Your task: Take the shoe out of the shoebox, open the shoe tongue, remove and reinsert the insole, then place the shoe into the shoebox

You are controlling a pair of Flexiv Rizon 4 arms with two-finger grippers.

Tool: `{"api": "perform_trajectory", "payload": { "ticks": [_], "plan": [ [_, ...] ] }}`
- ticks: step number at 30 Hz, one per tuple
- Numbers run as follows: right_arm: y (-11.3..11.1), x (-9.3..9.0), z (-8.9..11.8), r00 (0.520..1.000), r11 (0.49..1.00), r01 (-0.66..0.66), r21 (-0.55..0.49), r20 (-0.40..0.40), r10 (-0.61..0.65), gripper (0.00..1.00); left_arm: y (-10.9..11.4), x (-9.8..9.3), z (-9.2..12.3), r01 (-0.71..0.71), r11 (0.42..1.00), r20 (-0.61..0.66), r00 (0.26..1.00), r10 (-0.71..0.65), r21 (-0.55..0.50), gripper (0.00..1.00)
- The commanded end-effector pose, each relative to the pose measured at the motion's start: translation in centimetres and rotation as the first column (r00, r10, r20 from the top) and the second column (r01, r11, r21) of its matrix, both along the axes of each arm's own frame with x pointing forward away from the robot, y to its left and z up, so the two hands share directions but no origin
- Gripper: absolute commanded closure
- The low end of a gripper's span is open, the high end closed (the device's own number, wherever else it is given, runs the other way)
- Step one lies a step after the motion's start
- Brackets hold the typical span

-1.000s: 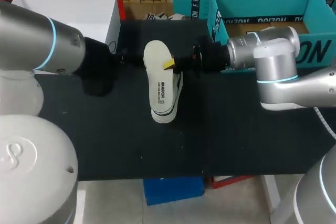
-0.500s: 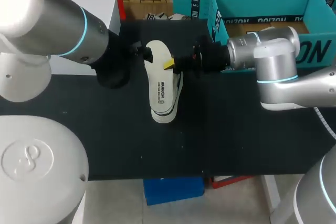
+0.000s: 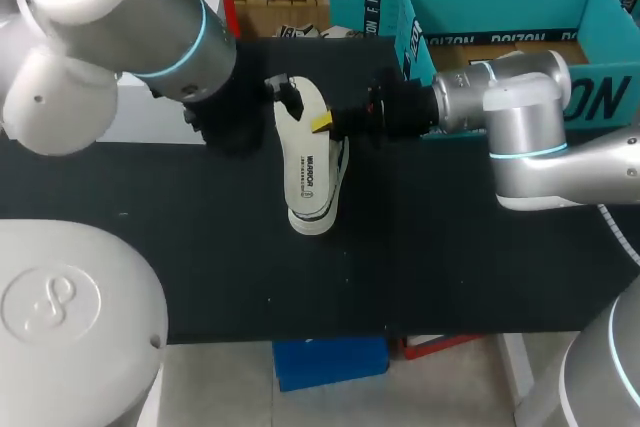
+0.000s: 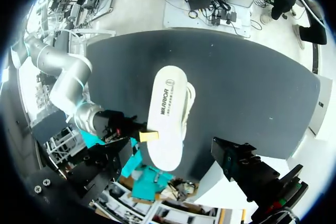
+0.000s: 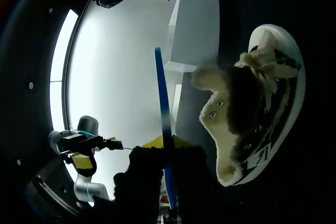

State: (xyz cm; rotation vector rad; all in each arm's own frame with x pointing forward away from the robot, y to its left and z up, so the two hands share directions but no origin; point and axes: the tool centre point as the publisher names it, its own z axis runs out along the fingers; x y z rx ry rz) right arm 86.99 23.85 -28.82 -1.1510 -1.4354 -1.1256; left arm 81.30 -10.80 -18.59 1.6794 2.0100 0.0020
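Over the last second the left arm has moved only a little, and the left gripper (image 3: pixel 285 97) now hovers above the far end of the insole (image 3: pixel 305 147), where a moment ago it was already close by. The right arm has not moved: the right gripper (image 3: pixel 322 124) holds the insole by its long edge, jaws clenched on it from both sides, so it hangs flat just above the shoe (image 3: pixel 338 172). The right wrist view shows the insole edge-on, with the shoe lying open-topped on the counter beyond it. The left jaws are open. As I read it, the insole is fully out and the left arm is coming to share or take over the hold, which would suit feeding it back in. Reinserting it and boxing the shoe are still to do. Counted: one shoe, one insole, two grippers, one open teal shoebox (image 3: pixel 500 7) at the counter's far right and one white box (image 3: pixel 150 129) at its far left.
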Motion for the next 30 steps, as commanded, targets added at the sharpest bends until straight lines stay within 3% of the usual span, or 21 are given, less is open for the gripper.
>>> {"api": "perform_trajectory", "payload": {
  "ticks": [1, 8, 18, 30],
  "plan": [
    [0.1, 0.1, -0.1, 1.000, 1.000, -0.002, -0.001, -0.001, 0.002, 1.00, 0.4, 2.5, 0.6, 0.043, 0.999, -0.058, 0.997, -0.045, -0.030, 0.00],
    [0.1, 0.1, -0.1, 1.000, 1.000, -0.002, -0.001, -0.001, 0.002, 1.00, -0.2, 3.2, 1.1, 0.093, 0.995, -0.072, 0.993, -0.089, 0.046, 0.00],
    [0.1, 0.1, -0.1, 1.000, 1.000, -0.002, -0.001, -0.001, 0.002, 1.00, -0.7, 3.6, 0.9, 0.033, 0.992, -0.155, 0.988, -0.013, 0.123, 0.00],
    [0.1, 0.1, -0.1, 1.000, 1.000, -0.002, -0.001, -0.001, 0.002, 1.00, -2.1, 2.1, 0.7, -0.006, 0.989, -0.156, 0.987, 0.029, 0.148, 0.00]
  ]
}}
